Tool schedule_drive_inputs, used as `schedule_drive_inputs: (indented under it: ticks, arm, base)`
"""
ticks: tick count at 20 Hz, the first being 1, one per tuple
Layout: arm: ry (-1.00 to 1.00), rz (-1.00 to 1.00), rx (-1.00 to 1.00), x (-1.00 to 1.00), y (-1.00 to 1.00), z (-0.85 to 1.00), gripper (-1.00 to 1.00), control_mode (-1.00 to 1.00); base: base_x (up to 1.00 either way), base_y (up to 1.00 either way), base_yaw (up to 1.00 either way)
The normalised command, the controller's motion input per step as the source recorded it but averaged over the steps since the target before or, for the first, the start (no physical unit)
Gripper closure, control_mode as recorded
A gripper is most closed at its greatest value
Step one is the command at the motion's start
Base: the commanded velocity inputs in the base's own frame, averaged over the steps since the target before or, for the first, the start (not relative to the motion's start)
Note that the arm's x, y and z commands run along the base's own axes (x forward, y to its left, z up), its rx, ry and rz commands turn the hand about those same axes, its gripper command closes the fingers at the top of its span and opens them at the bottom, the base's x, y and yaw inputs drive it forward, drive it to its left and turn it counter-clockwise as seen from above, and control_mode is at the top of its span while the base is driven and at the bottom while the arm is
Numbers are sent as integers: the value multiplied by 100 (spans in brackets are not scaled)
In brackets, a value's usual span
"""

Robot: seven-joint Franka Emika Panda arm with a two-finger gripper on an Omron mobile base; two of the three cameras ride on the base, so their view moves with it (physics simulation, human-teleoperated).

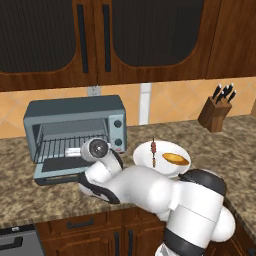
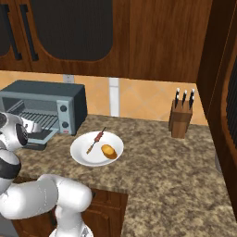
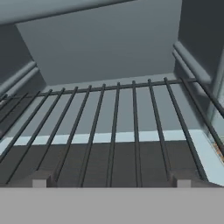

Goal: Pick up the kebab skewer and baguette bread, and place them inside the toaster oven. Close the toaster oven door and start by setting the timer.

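Dark wood upper cabinets (image 1: 125, 35) run across the far wall above an orange tile backsplash (image 1: 175, 102). Below, a speckled brown granite counter (image 2: 176, 185) carries everything.

Toaster oven (image 1: 75, 112) sits at the far left of the counter against the backsplash, blue-grey, two dark knobs (image 1: 118, 133) on its right panel. Toaster oven door (image 1: 60, 170) is dropped down flat toward the near side, cavity open. Wire rack (image 3: 113, 127) inside is bare, seen up close from the hand view with the oven's back and side walls behind it.

Arm is folded low in front of the oven, wrist pointed into the opening over the lowered door. Gripper (image 3: 111, 180) is at the mouth of the cavity, fingers (image 3: 41, 179) spread wide apart, nothing between them, tips just short of the rack's front bars.

White plate (image 2: 81, 155) is on the counter just right of the oven, near its knob panel. Both food items are on it: baguette bread (image 2: 109, 151) on the right half, golden-orange; kebab skewer (image 2: 96, 140) on the left half, thin dark stick with reddish chunks at its far end, lying roughly near-to-far. The two are close but apart, not touching.

Wooden knife block (image 1: 216, 114) stands well to the right against the backsplash, dark handles sticking up. A wall outlet (image 1: 94, 91) is just above the oven's top edge.
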Motion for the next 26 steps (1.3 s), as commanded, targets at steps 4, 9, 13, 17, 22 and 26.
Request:
schedule_drive_inputs:
  ticks: [4,9,13,17,22,26]
  arm:
    - [1,0,6,-53,-12,-4,-100,-100]
    - [0,-7,15,-13,-32,47,-100,-100]
    - [0,-10,12,-39,-42,48,-100,-100]
    - [0,-8,9,-57,-84,1,-100,-100]
    - [2,-3,18,-22,-90,36,-100,-100]
    - [7,-3,17,-3,-66,59,-100,-100]
  base:
    - [0,0,0]
    - [0,0,0]
    - [0,0,0]
    - [0,0,0]
    - [0,0,0]
    - [0,0,0]
